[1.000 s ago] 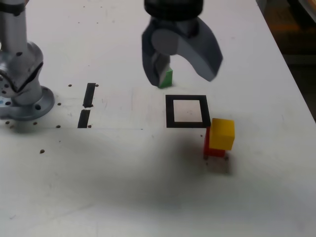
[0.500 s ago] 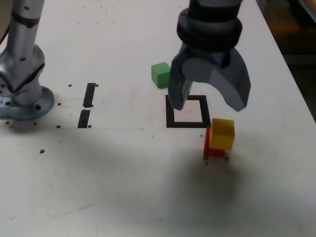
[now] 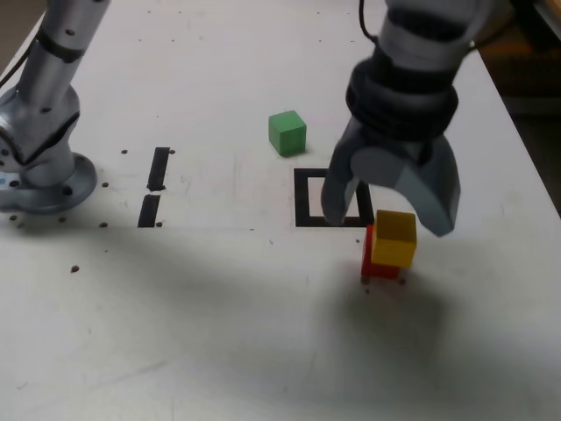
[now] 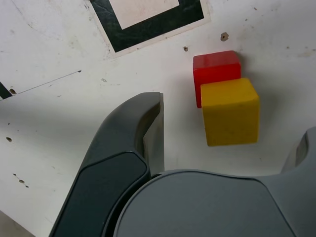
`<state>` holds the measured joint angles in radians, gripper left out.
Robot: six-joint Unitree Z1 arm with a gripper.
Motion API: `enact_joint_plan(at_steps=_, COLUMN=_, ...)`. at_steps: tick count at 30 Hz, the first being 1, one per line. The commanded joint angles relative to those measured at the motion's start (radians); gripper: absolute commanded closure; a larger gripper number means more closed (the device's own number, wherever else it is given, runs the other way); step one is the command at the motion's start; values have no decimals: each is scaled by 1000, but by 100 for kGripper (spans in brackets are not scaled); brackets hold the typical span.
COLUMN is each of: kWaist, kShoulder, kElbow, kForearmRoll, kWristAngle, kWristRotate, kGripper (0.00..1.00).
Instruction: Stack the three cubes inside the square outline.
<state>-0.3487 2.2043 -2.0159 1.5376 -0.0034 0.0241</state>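
Arm is swinging off the green cube [image 3: 287, 132], over to the yellow cube [image 3: 394, 238].
Fingers [image 3: 391, 210] are gaping wide, carrying nothing, dropping toward yellow-on-red cube [image 3: 379, 263] at the square outline's [image 3: 302, 197] five o'clock; nothing's inside yet.

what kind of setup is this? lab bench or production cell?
Most likely a lab test bench, not production. A bare white tabletop carries a black tape square outline and small plain cubes, such as the green one, while the grey robot arm base is mounted straight to the table.

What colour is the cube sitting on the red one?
Yellow cube; wrist view shows it best.
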Motion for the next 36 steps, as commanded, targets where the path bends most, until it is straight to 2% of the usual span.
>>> enact_joint_plan(at_steps=1, kWaist=-1, kShoulder=13, kElbow=-13, kForearmRoll=1, kWristAngle=-1, kWristRotate=1, kGripper=4)
enact_joint_plan(at_steps=16, kWaist=-1, kShoulder=109, kElbow=-51, kForearmRoll=2, kWristAngle=-2, kWristRotate=0, kGripper=5)
enact_joint_plan(at_steps=21, kWaist=0, kShoulder=130, kElbow=-59, kForearmRoll=7, kWristAngle=-7, kWristRotate=0, kGripper=11)
enact_joint_plan(at_steps=26, kWaist=3, kShoulder=137, kElbow=-63, kForearmRoll=27, kWristAngle=-12, kWristRotate=0, kGripper=29)
enact_joint_plan(at_steps=33, kWaist=5, kShoulder=138, kElbow=-86, kForearmRoll=26, kWristAngle=-15, kWristRotate=10, kGripper=74)
enact_joint_plan(at_steps=36, kWaist=5, kShoulder=139, kElbow=-98, kForearmRoll=22, kWristAngle=-20, kWristRotate=18, kGripper=81)
